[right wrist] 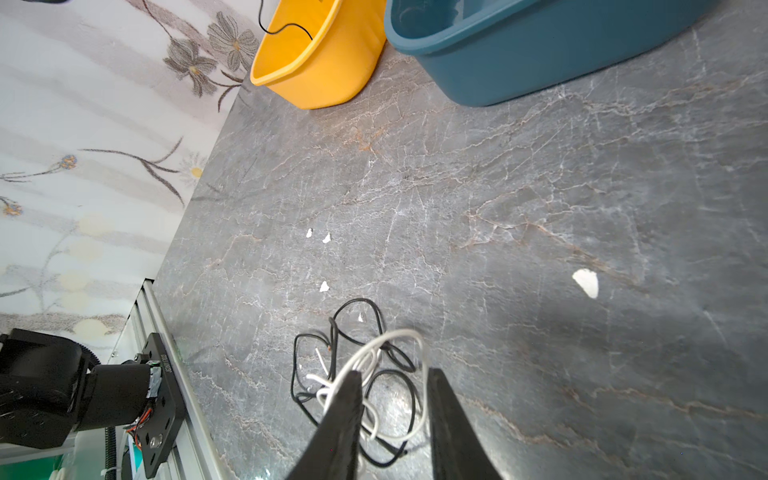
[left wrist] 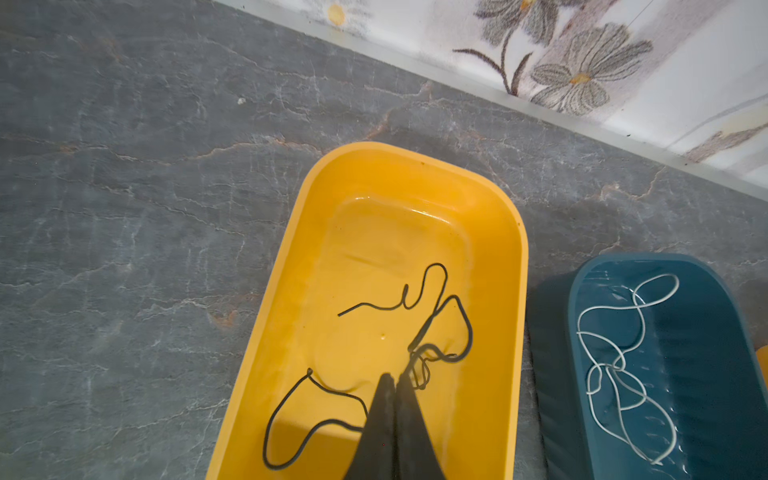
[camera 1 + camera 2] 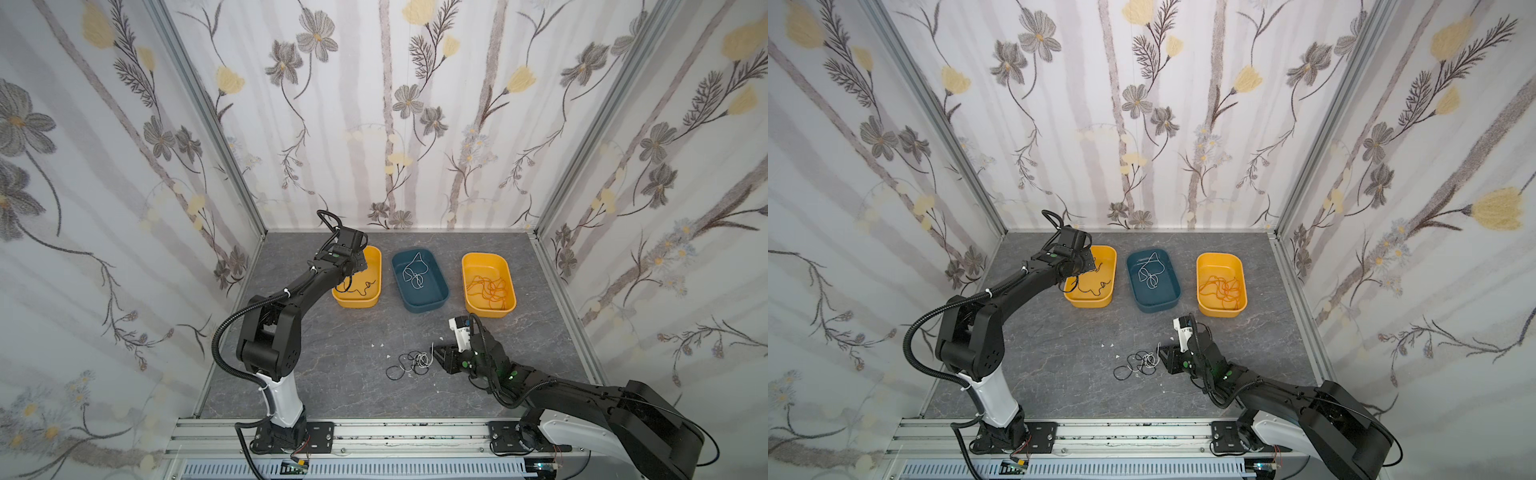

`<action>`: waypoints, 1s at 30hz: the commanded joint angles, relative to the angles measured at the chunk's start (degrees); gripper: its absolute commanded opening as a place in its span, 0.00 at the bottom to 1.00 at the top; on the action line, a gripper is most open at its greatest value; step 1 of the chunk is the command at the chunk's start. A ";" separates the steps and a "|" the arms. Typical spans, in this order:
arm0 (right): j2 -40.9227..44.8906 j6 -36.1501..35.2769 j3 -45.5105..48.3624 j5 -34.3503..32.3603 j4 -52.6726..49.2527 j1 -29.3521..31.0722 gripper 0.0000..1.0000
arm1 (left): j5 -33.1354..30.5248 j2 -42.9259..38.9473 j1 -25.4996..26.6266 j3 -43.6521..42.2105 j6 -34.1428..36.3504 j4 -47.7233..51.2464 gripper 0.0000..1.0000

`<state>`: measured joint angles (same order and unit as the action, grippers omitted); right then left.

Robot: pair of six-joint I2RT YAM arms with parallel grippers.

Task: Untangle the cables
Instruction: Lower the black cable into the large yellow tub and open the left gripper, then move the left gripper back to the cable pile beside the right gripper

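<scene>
- Top views both give you the score: three tubs stand in a row at the back of the bench (image 3: 332, 353), each with one colour of wire in it.
- Orange cables (image 3: 490, 289) lie heaped in the right-hand yellow tub (image 3: 492, 312). A white cable (image 3: 415, 274) lies in loose loops in the blue tub (image 3: 428, 305). A black cable (image 2: 432, 320) lies in the left-hand yellow tub (image 3: 358, 302).
- By my reading, most of your sorting is done.
- What is left is a small tangle (image 3: 413, 361) on the bare bench, toward the front and well apart from the tubs. I make out only black and white strands in it, looped through each other.
- Your left pincer (image 2: 395, 376) hangs over the left-hand yellow tub. Its jaws are all but together, with only a hairline slit between them.
- In the left wrist view a strand of the black cable runs up to the fingertips and looks pinched there. The rest of it rests on the tub floor. I would judge this cable as good as delivered, needing only to be let go.
- Your right pincer (image 1: 395, 371) sits low at the tangle, with its jaws a narrow way apart.
- In the right wrist view white loops pass between the two fingers, and one loop arcs across just ahead of the tips. The black strands lie beneath and beside them.
- Nothing looks clamped there yet. The fingers straddle the white strands without closing on them.
- Expect the black loops to drag along if you lift the white.
</scene>
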<state>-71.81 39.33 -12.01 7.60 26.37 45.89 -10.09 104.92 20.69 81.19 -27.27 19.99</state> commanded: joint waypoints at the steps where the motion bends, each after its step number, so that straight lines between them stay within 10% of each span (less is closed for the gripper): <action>1: 1.70 -0.56 0.05 -1.08 -1.32 0.07 0.30 | 0.88 1.26 -0.02 0.98 -1.94 1.65 0.28; 7: 6.19 -1.12 0.06 -2.93 -5.26 0.07 0.30 | -0.68 -1.16 -0.01 0.70 -1.46 3.14 0.56; 30: 10.38 0.34 0.37 -1.65 -10.53 0.13 0.38 | 20.90 -24.17 15.32 -27.06 -2.94 -12.79 0.57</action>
<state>-60.75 38.52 -11.88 4.49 16.01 45.89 4.89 83.02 34.35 58.06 -27.46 14.55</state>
